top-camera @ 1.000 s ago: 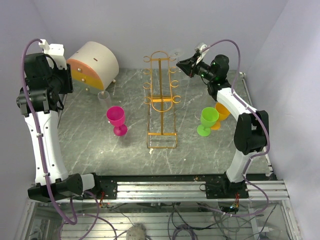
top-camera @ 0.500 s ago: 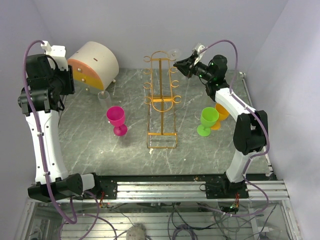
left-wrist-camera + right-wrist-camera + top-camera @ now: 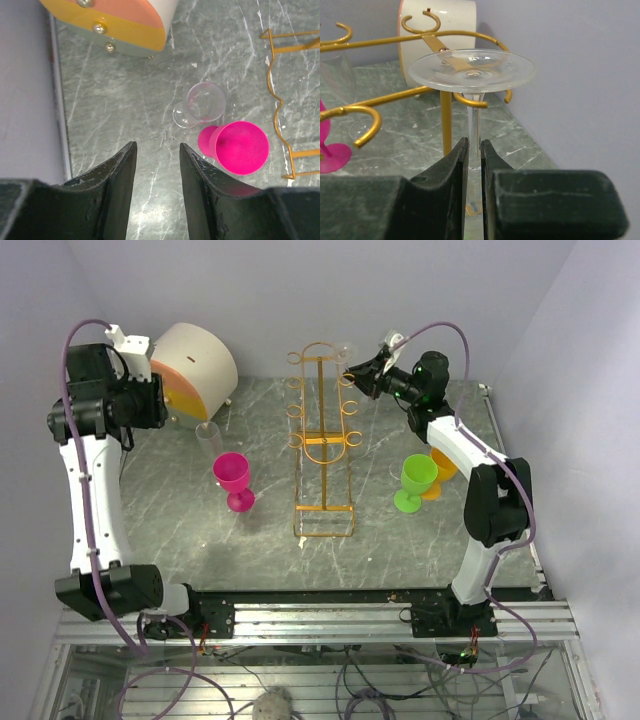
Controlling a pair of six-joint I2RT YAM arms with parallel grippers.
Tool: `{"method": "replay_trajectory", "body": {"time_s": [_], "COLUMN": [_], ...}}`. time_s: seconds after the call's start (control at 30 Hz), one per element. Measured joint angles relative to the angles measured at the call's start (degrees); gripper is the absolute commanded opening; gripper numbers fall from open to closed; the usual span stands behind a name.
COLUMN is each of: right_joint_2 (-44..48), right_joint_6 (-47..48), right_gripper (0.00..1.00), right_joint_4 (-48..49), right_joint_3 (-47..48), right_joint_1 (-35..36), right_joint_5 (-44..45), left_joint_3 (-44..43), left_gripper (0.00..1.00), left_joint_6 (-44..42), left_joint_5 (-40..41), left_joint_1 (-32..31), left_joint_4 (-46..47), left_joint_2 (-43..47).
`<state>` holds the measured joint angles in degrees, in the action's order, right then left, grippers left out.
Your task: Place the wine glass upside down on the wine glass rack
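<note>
The golden-orange wire wine glass rack stands at the table's middle. My right gripper is shut on the stem of a clear wine glass and holds it upside down, foot uppermost. In the right wrist view the gripper pinches the stem below the foot. The stem stands in the mouth of a ring hook near the rack's top right, with the foot above it. In the top view the foot shows faintly at the rack's arch. My left gripper is open and empty above the table's left side.
A second clear glass and a pink glass stand left of the rack; both show in the left wrist view, clear and pink. Green and orange glasses stand right. A half-round box sits back left.
My right gripper has moved only slightly left with the clear glass, at the rack's top right hook. My left arm has shifted a little to the right.
</note>
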<state>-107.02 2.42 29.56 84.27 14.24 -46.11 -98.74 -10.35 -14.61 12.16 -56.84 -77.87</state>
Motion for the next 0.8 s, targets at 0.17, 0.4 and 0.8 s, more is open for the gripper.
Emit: {"method": "replay_trajectory", "body": {"time_s": [0.17,0.4,0.8], "right_joint_2": [-1.5,-1.5,4.9], "right_joint_6": [-1.1,-2.9,-3.5], "right_gripper": [0.04,0.46,1.00], "right_joint_4": [2.6,6.7,9.8], "right_joint_3": [-0.8,-2.3,-9.3], "right_joint_1": [0.2,0.2,0.3], "right_joint_5": [-0.7,0.4,4.3], "left_joint_3": [-2.4,-8.0,-8.1], "left_gripper": [0.50,0.46,0.38], "left_joint_6": [-1.2,-1.2,0.1], "left_joint_5": [-4.3,-9.5,-9.7], "left_joint_1": [-0.1,-1.0,-5.6], "left_joint_4": [-2.8,-4.4,-3.8], "left_joint_2": [-6.1,-12.9,-16.8]}}
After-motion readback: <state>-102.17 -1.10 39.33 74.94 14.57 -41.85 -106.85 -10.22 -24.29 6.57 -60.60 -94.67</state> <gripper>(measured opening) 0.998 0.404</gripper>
